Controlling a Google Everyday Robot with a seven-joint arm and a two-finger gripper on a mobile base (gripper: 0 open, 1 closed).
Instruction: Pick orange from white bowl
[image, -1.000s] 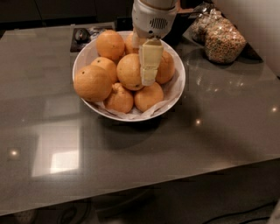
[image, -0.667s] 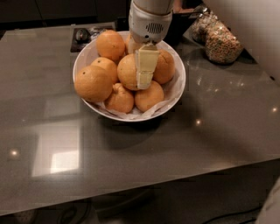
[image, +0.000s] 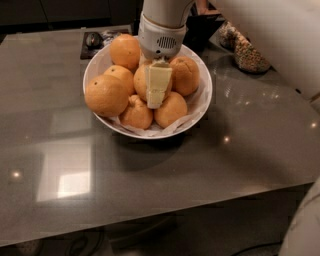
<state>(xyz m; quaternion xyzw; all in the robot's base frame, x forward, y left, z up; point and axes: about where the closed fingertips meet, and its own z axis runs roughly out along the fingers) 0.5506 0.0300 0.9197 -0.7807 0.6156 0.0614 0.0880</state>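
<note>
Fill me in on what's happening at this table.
The robot's gripper is down in the white bowl, its tip among the oranges at the middle of the pile. No fruit is lifted out yet. The large round orange at the bowl's left side lies apart from the gripper. The bowl stands on a grey table.

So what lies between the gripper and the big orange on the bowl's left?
A smaller orange, seen in the camera view; the gripper hangs over the white bowl's middle.
</note>
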